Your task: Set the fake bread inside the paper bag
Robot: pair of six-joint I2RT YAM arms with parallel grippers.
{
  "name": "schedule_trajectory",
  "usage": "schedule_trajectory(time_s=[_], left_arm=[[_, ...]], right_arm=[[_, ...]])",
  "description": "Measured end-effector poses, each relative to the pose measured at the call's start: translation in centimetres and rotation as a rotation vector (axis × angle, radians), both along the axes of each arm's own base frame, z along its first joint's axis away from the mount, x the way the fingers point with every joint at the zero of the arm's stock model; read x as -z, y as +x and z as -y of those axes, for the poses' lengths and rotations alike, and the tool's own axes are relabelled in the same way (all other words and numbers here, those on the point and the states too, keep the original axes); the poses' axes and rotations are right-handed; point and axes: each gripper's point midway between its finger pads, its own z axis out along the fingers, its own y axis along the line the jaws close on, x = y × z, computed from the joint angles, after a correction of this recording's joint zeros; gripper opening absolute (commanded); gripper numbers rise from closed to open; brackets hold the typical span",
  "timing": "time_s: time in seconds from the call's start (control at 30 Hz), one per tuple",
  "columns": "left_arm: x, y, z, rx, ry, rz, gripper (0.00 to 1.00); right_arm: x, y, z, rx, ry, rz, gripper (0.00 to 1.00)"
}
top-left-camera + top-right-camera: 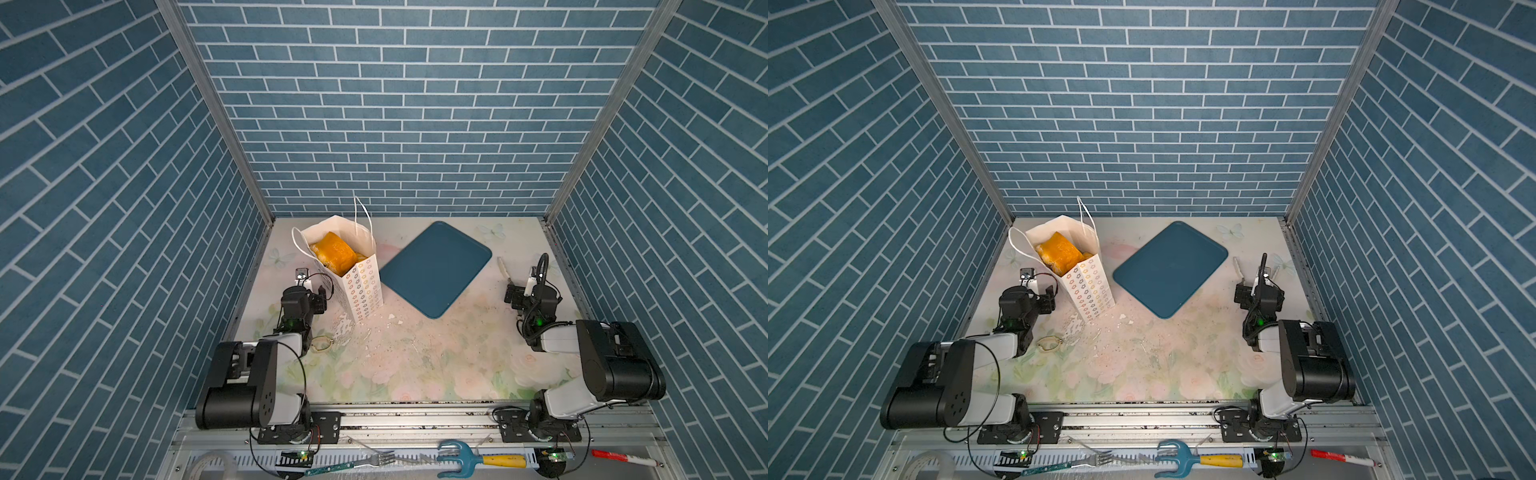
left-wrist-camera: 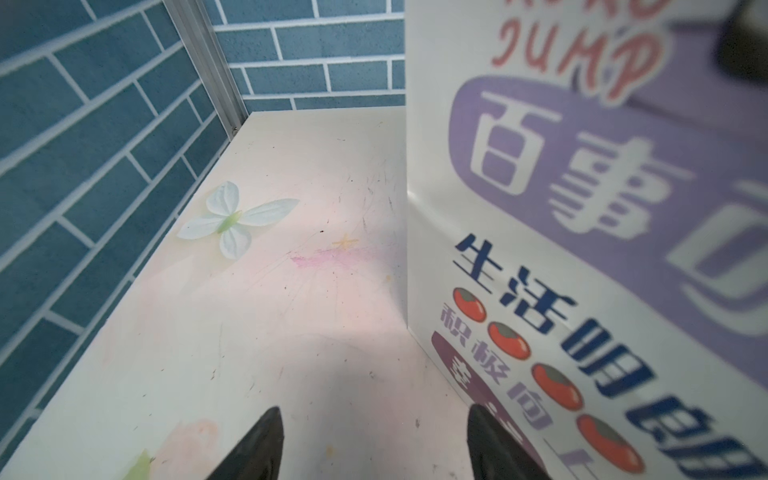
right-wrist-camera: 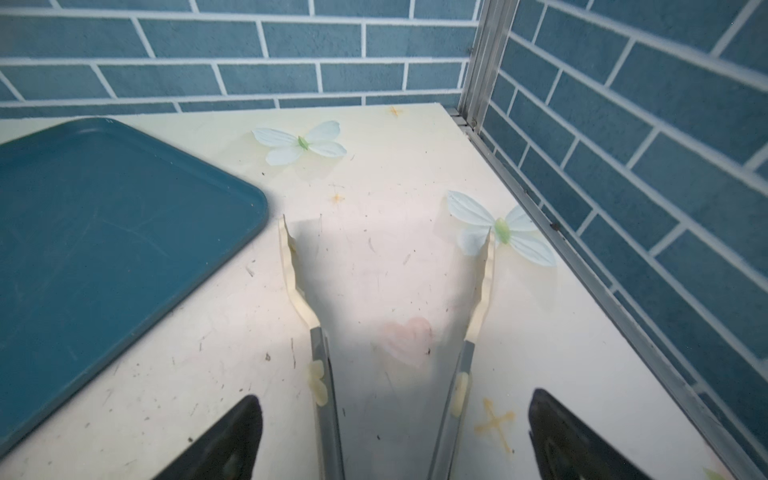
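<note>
Far over on the left of the table, near the back wall, stands the paper bag (image 1: 360, 286). It is tall and white with its mouth open, and small coloured rings are printed down its side. My left wrist camera sees the front face, glossy, with purple and navy Chinese characters and a row of red fruit. Inside the bag, filling its mouth, sits the fake bread (image 1: 334, 250): a golden-orange loaf with a smooth top, and more pieces under it that I cannot make out.

My left gripper (image 2: 372, 409) sits low just beside the bag's front, fingers parted with nothing between them. My right gripper (image 3: 395, 395) is near the right edge, spread wide. A pair of tongs (image 3: 291, 266) with cream tips and metal arms reaches out between its fingers, also splayed.

Between the bag and my right arm lies a dark teal tray (image 1: 436, 270), matte, with rounded corners. The table (image 1: 415, 365) is pale, printed with faded roses and butterflies (image 2: 232, 218). It is scuffed, and white flakes (image 1: 347, 328) lie near the bag. Blue brick-patterned walls (image 1: 395, 104) close three sides.
</note>
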Motion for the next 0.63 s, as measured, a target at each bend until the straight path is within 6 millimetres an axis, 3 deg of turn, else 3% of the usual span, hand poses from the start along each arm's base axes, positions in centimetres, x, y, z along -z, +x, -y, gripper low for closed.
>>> schedule_trajectory(time_s=[0.13,0.47,0.6,0.63], left_arm=[[0.9,0.1,0.2,0.004,0.002,0.017,0.73],[-0.6,0.7,-0.2,-0.013,0.008,0.079,0.78],[-0.7,0.9,-0.2,-0.016,0.010,0.080,0.86],[-0.9,1.0,-0.2,-0.016,0.010,0.083,0.98]], right_arm=[[-0.1,0.1,-0.1,-0.007,0.003,0.004,0.99],[0.0,0.3,-0.2,-0.031,0.018,-0.003,0.99],[0.1,0.4,0.0,-0.032,0.024,-0.005,0.99],[0.1,0.4,0.0,-0.033,0.024,-0.006,0.99]])
